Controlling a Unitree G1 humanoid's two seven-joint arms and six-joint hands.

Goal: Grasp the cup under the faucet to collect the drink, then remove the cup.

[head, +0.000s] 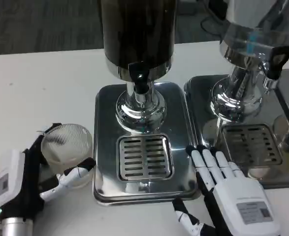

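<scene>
White tabletop holds a steel dispenser base (pixel 107 147). Left hand (pixel 21 182) wraps the clear cup (pixel 68 146) between thumb and fingers, still standing on the table — ready to carry toward the faucet (pixel 140 81). Right hand (pixel 228 189) lies flat, fingers loose and empty, tips on the base's edge — likely steadying.

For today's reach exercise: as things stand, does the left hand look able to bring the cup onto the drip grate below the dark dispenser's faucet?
Probably yes. The left hand holds the cup just beside the tray, and the grate under the faucet lies bare.
</scene>
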